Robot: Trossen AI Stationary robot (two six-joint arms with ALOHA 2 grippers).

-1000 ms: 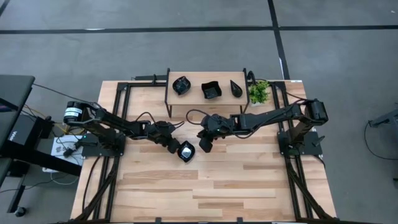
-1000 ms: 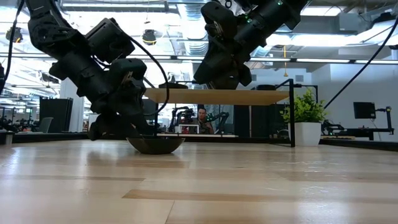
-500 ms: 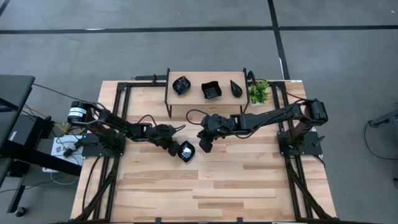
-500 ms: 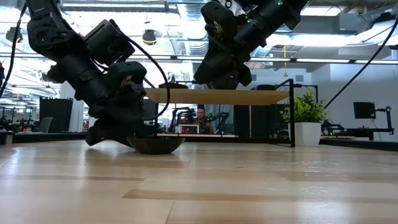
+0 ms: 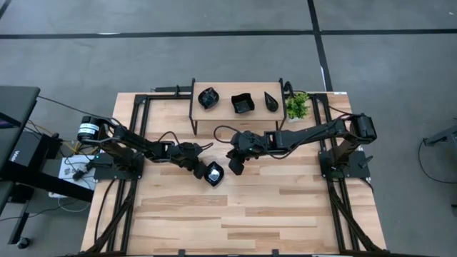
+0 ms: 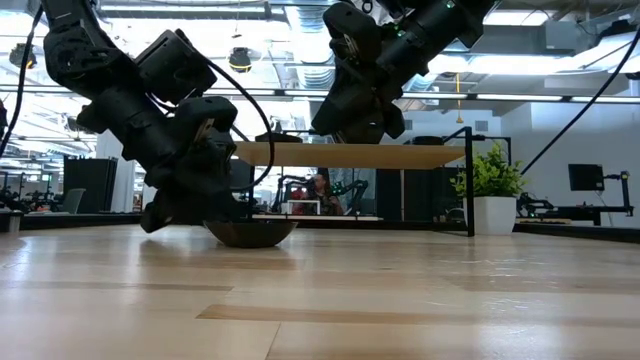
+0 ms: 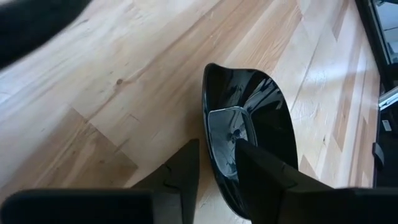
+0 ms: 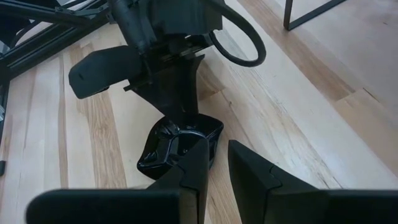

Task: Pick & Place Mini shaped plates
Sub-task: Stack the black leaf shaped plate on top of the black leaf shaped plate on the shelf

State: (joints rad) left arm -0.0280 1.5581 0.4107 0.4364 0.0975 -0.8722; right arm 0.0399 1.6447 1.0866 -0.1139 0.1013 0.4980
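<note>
One glossy black mini shaped plate (image 5: 213, 173) rests on its base on the wooden table (image 5: 285, 207), also seen as the plate (image 7: 249, 118) in the left wrist view. My left gripper (image 7: 216, 144) is open and slants down at the plate's left rim (image 7: 206, 134). One finger (image 7: 183, 167) stands outside the rim and the other finger (image 7: 261, 168) inside the bowl. My right gripper (image 5: 235, 168) hangs above the table just right of the plate, its fingers a little apart with nothing between them. Three more black plates (image 5: 242, 103) sit on a raised shelf (image 5: 225, 89).
The wooden shelf stands on thin black legs at the table's far edge, with a small green potted plant (image 5: 297, 106) on its right. Black frame rails (image 5: 136, 114) run along both table sides. Bare wood lies between the plate and the near edge.
</note>
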